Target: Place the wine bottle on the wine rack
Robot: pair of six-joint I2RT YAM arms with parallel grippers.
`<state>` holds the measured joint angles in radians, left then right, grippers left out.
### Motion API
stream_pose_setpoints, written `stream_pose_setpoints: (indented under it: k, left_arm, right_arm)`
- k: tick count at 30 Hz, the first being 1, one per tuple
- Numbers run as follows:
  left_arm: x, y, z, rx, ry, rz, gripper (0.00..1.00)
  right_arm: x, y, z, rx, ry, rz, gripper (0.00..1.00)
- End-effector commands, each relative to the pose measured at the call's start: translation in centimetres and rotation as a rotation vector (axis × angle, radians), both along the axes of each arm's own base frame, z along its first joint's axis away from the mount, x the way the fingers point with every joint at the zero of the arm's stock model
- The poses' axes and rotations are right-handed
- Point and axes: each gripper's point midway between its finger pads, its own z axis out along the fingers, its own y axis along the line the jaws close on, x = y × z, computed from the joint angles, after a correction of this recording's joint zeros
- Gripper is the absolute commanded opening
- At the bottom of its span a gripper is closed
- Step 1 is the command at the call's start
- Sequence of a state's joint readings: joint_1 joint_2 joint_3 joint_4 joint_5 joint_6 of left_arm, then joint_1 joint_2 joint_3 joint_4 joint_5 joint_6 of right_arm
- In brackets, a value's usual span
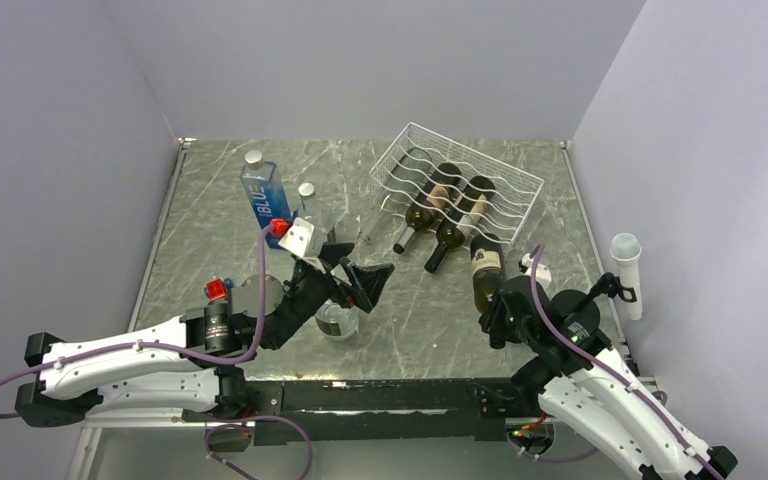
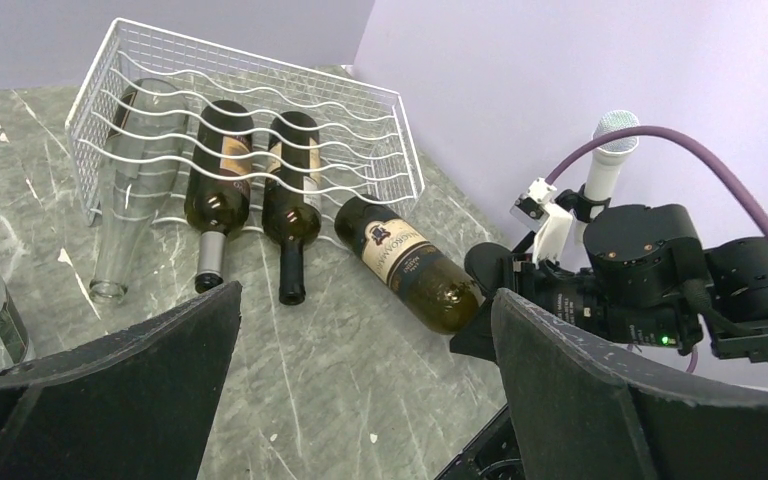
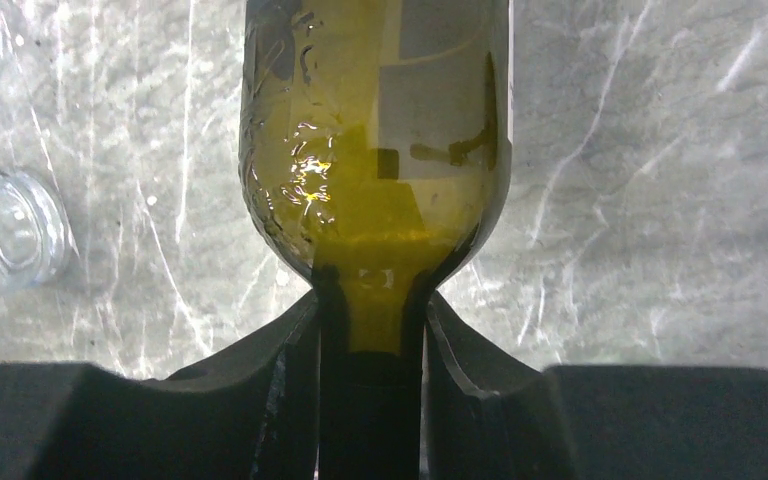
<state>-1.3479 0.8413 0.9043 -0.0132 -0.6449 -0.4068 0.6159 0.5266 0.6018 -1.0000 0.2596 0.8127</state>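
Note:
The wine bottle (image 1: pixel 485 270) is dark green with a cream label. It lies nearly flat, base toward the white wire wine rack (image 1: pixel 415 128) and just short of its near right corner. My right gripper (image 1: pixel 497 315) is shut on its neck; in the right wrist view the fingers (image 3: pixel 290 350) clamp the neck below the bottle's (image 3: pixel 375 130) shoulder. Whether the bottle (image 2: pixel 405 260) touches the table I cannot tell. The rack (image 2: pixel 250 60) holds two dark bottles (image 2: pixel 218 170) and a clear one (image 2: pixel 135 170). My left gripper (image 1: pixel 360 275) hangs open and empty over the table's middle.
A tall blue water bottle (image 1: pixel 265 200) and a small clear bottle (image 1: pixel 310 210) stand at the back left. A glass jar (image 1: pixel 337 320) sits under my left arm. A white tube (image 1: pixel 627 270) is fixed by the right wall. Walls close in three sides.

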Motion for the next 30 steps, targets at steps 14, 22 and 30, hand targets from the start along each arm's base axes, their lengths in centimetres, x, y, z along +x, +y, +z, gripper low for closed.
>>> stream_pose_setpoints:
  k: [14, 22, 30]
  left_arm:
    - [0.3, 0.3, 0.1, -0.001, 0.007, 0.03, 0.99]
    - [0.5, 0.2, -0.2, 0.007, 0.012, 0.041, 0.99]
    - [0.3, 0.1, -0.7, 0.029, 0.034, 0.033, 0.99]
  right_arm:
    - [7.9, 0.7, 1.6, 0.204, -0.39, -0.29, 0.0]
    - [10.4, -0.8, -0.3, 0.138, -0.461, -0.43, 0.0]
    - [12.6, -1.8, -0.4, 0.024, -0.474, -0.535, 0.0]
